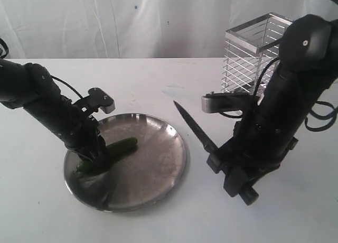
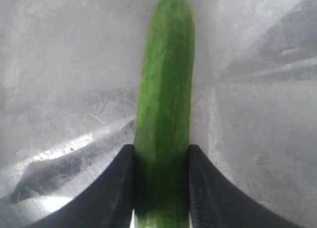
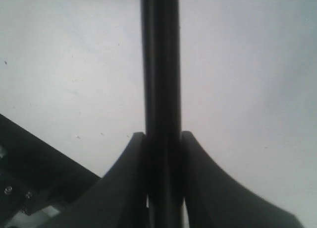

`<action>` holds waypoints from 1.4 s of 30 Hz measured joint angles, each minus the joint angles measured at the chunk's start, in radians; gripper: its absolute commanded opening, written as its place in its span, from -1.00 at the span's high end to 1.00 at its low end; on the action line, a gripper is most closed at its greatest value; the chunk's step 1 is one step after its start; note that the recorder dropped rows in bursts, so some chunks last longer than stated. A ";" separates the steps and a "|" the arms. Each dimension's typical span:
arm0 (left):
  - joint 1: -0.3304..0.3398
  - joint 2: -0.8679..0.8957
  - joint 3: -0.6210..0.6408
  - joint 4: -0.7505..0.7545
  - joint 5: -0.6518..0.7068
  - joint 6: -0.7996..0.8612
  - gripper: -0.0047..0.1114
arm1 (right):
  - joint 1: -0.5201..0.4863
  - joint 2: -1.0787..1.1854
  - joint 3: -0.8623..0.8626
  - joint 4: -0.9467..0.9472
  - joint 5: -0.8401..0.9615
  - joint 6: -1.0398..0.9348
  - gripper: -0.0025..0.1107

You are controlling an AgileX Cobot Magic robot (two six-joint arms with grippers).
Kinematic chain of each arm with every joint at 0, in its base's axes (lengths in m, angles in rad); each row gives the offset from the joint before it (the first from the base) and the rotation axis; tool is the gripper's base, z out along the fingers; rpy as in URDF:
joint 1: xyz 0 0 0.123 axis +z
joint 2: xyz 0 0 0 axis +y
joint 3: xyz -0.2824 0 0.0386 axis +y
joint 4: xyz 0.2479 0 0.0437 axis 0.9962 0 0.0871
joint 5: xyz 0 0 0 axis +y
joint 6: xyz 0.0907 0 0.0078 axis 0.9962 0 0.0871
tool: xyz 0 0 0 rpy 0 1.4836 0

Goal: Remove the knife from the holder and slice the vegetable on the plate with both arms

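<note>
Both arms are loaded: holder [image 1: 252, 55] sits empty toward the back right of the worktop, plate [image 1: 153, 169] front-centre, and the left gripper [image 1: 96, 159] is clamped on the near end of the vegetable [image 1: 120, 147], presumably pinning it for the cut. Right gripper [image 1: 215, 157] is closed on the knife [image 1: 191, 122], blade angled up off the table just right of the plate, not yet over it. Wrist views confirm both grips, fingers [image 2: 116, 188] tight on green skin [image 2: 166, 89] and pads [image 3: 130, 178] tight on the dark knife [image 3: 161, 64], but only the exterior shows the knife-to-plate gap.

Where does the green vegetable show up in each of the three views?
Exterior view: vegetable lies on the left part of the plate, its near end in the left hand.
Left wrist view: centre, running from the fingers upward.
Right wrist view: not in it.
Shared landmark: the plate.
</note>
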 measured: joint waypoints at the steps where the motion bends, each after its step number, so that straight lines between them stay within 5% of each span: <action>1: 0.000 0.000 0.000 0.002 0.000 -0.006 0.92 | 0.017 0.012 -0.013 -0.015 0.013 0.010 0.96; 4: 0.000 0.000 0.000 0.008 0.000 -0.024 0.85 | 0.071 0.057 -0.074 -0.067 0.031 0.054 0.96; 11: 0.000 -0.004 -0.002 0.006 0.042 -0.062 0.13 | 0.143 0.143 -0.181 -0.104 0.031 0.127 0.96; 15: 0.000 -0.046 -0.004 0.010 0.066 -0.070 0.00 | 0.151 0.160 -0.214 -0.106 0.033 0.131 0.96; 20: 0.000 -0.122 -0.059 0.016 0.072 -0.076 0.07 | 0.161 0.198 -0.259 -0.094 0.033 0.133 0.96; 22: 0.000 -0.154 -0.075 0.016 0.072 -0.108 0.37 | 0.175 0.214 -0.278 -0.094 0.033 0.133 0.96; 24: 0.000 -0.175 -0.081 0.020 0.088 -0.141 0.91 | 0.197 0.230 -0.293 -0.090 0.033 0.133 0.96; 31: 0.068 -0.183 -0.082 0.013 0.133 -0.254 0.92 | 0.264 0.308 -0.338 -0.090 0.033 0.174 0.96; 35: 0.126 -0.175 -0.082 -0.198 0.133 -0.253 0.92 | 0.282 0.327 -0.349 -0.111 0.033 0.219 0.96; 42: 0.173 -0.074 -0.082 -0.815 0.307 0.066 0.92 | 0.294 0.345 -0.351 -0.135 0.002 0.264 0.96</action>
